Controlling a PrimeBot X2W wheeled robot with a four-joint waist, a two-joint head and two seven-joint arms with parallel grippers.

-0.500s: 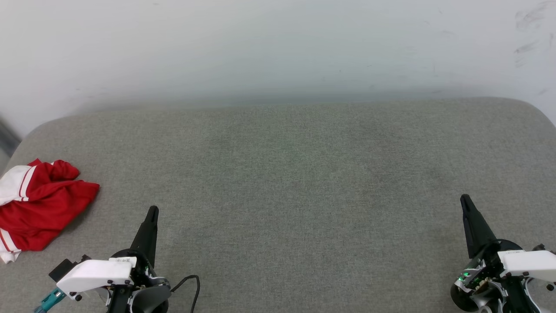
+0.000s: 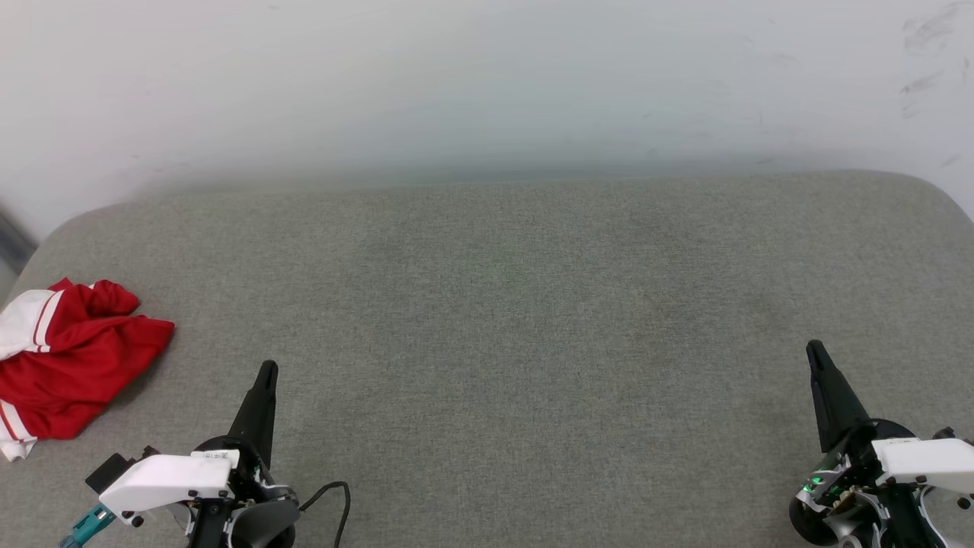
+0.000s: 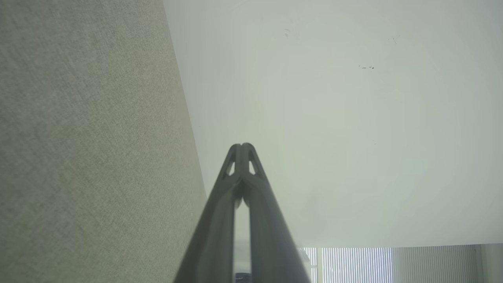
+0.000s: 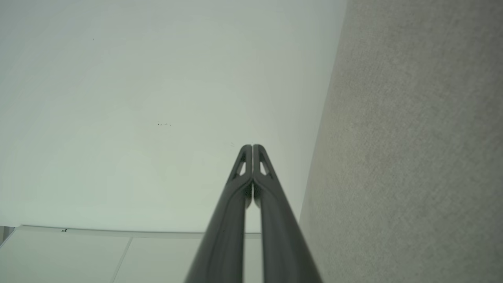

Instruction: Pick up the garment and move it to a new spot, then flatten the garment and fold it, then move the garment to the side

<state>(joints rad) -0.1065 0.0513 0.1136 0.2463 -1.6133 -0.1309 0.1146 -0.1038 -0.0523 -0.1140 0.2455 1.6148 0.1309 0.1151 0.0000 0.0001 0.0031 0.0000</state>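
The garment (image 2: 68, 358), red cloth with a white sleeve and striped trim, lies crumpled at the far left edge of the grey padded surface (image 2: 502, 304) in the head view. My left gripper (image 2: 266, 368) is shut at the lower left, to the right of the garment and apart from it, holding nothing. At the lower right my right gripper (image 2: 814, 348) is also shut and empty. The left wrist view has the left gripper (image 3: 242, 145) with its tips pressed together against the pale wall. The right gripper (image 4: 252, 146) looks the same in the right wrist view.
A pale wall (image 2: 487, 84) rises right behind the grey surface. The surface has rounded far corners (image 2: 932, 190). A black cable (image 2: 335, 502) loops beside the left wrist. Window blinds (image 3: 353, 265) appear low in the left wrist view.
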